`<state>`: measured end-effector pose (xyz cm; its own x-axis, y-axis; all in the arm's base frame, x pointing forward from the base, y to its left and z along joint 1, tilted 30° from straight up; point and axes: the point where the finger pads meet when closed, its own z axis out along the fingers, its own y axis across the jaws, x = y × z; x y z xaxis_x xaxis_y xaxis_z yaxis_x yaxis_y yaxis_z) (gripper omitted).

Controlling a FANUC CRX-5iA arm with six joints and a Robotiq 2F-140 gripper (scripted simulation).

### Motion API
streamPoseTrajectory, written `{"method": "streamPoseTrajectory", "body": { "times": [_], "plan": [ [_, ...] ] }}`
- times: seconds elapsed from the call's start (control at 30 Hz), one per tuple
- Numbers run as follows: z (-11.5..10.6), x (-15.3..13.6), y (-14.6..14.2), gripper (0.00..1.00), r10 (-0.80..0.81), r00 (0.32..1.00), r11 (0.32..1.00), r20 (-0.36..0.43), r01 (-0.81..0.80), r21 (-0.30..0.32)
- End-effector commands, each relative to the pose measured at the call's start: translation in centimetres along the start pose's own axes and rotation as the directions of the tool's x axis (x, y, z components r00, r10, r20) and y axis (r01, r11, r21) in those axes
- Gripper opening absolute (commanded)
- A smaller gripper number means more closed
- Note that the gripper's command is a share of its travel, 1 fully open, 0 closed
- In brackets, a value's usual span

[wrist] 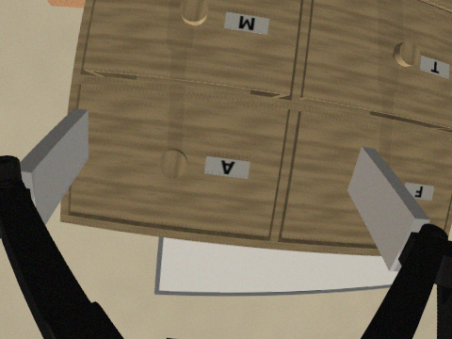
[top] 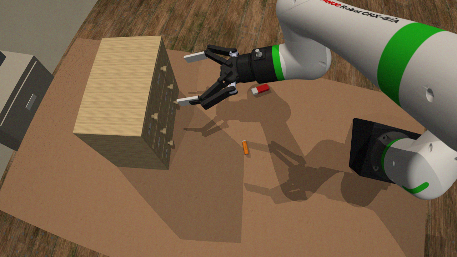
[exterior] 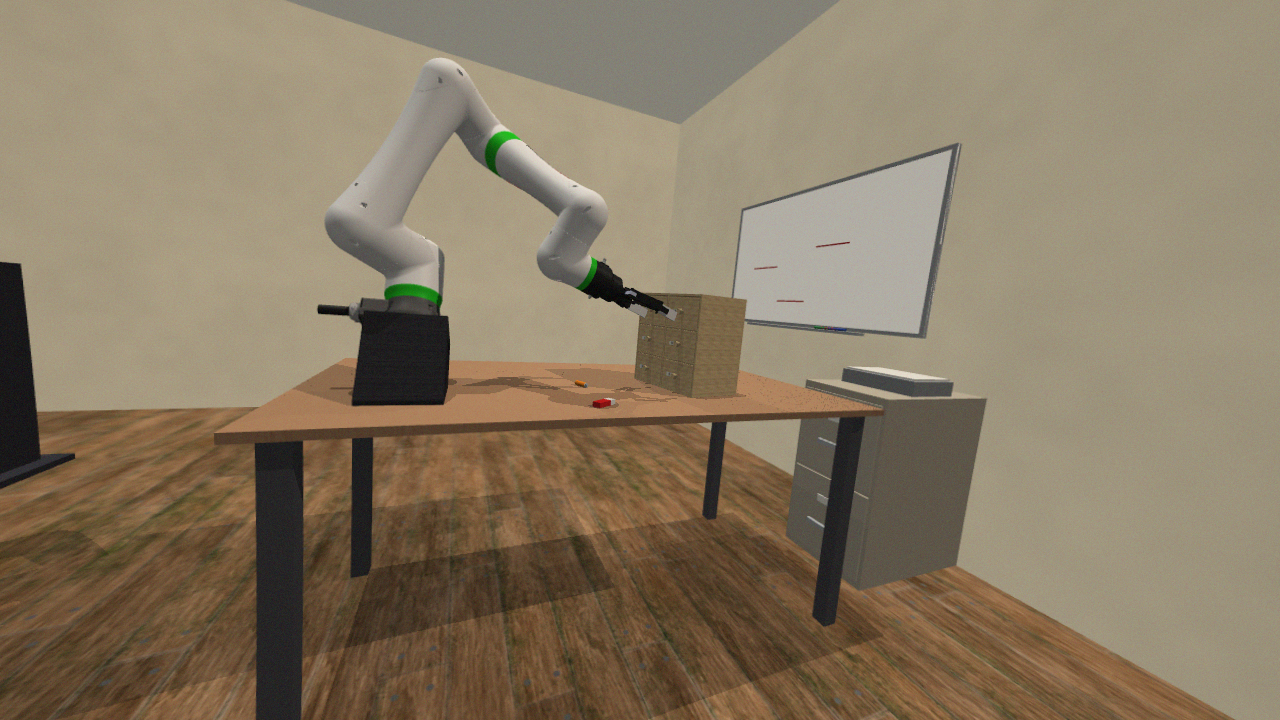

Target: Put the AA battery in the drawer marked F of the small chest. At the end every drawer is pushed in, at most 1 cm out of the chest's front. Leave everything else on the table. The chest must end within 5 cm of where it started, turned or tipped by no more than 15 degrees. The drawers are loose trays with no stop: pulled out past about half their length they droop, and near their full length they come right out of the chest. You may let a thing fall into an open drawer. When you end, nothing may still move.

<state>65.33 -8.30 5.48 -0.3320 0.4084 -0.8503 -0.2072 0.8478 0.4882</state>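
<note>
Partly hiding drawer F [wrist: 325, 188], the spread fingers seemingly cover its knob.

Chest [top: 119, 84] [exterior: 716, 344] [wrist: 280, 169]: wood look, pale streaky grain on top, darker brown on sides and drawer fronts, matt. Knobs [top: 155, 116] [wrist: 194, 11]: light wood, matt. Tabletop [top: 204, 198] [exterior: 501, 420]: smooth, matt, fine speckle. Floor [top: 134, 22] [exterior: 501, 582]: wood planks, worn, rough-looking. Arm [top: 351, 38] [exterior: 402, 152]: white, smooth, soft sheen. Gripper [top: 191, 79] [exterior: 656, 312] [wrist: 224, 152]: black links, matt; finger pads [top: 187, 100] flat grey, smooth. Robot base [top: 359, 146] [exterior: 402, 358]: black, faint grain.
</note>
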Motion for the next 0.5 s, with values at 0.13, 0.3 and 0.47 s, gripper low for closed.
{"method": "streamPoseTrajectory", "body": {
  "times": [0.13, 0.3, 0.47],
  "plan": [
    [0.0, -0.02, -0.01, 1.0, 0.0, 1.0, 1.0, 0.0, 0.0, 0.0],
    [-0.06, -0.04, 0.0, 1.0, 0.0, 1.0, 1.0, -0.006, 0.0, 0.0],
    [-0.3, -0.14, 0.02, 1.0, 0.0, 1.0, 1.0, -0.029, 0.0, -0.001]
  ]
}}
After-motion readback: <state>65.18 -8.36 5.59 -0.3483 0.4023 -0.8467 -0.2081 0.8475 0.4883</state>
